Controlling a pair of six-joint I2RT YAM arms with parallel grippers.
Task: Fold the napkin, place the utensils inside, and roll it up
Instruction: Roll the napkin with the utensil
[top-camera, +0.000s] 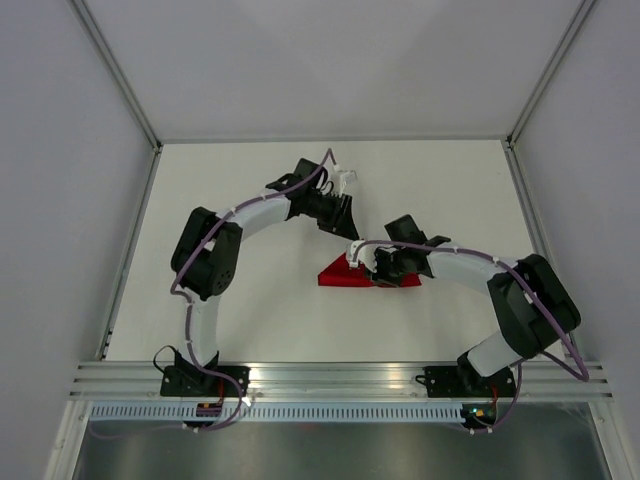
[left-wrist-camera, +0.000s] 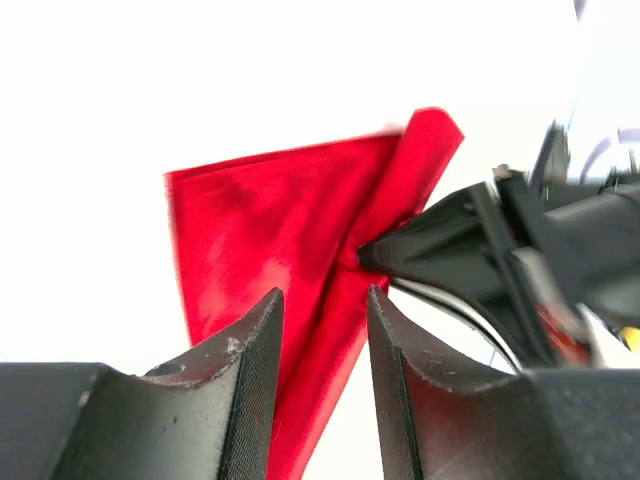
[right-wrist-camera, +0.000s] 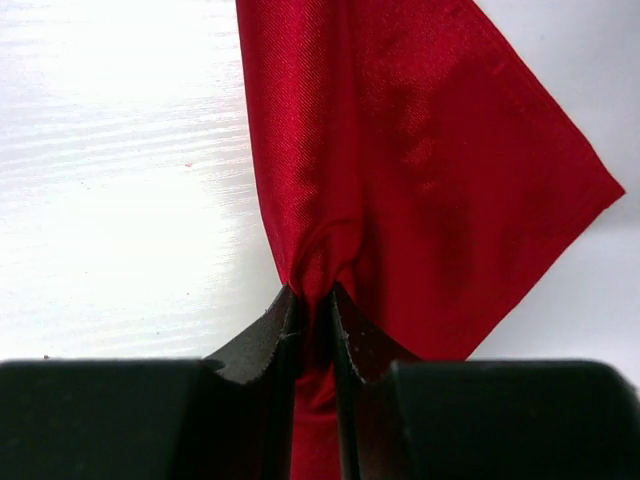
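Two arms are over the white table (top-camera: 250, 320), one cloth between them.

Item 1, napkin (top-camera: 340, 275): deep red, plain. In the top view it lies just toward 6 o'clock of the table's centre, folded to a flat wedge with its long edge toward 6 o'clock and its peak toward 12 o'clock. The right wrist view shows two layers, a narrow folded band at 11 o'clock and a broad pointed flap running out to 3 o'clock. The weave has a satin sheen and there are gathered wrinkles at the pinch point.

Item 2, right gripper (top-camera: 375, 272): it reaches in from 3 o'clock and sits on the napkin's middle. The right wrist view shows its black fingers (right-wrist-camera: 285, 320) closed tight on a bunched ridge of the cloth, with red fabric squeezed between them and running down past the tips.

Item 3, left gripper (top-camera: 345, 228): it stands at 12 o'clock of the napkin and points toward it. In the left wrist view its fingers (left-wrist-camera: 255, 350) stand parted with nothing between them, and the napkin shows through the gap beyond. The tip of the right gripper presses into the cloth at 3 o'clock of that view.

Item 4, purple cables (top-camera: 185, 290) run along both arms, and a grooved metal rail (top-camera: 330, 375) crosses the table's edge at 6 o'clock
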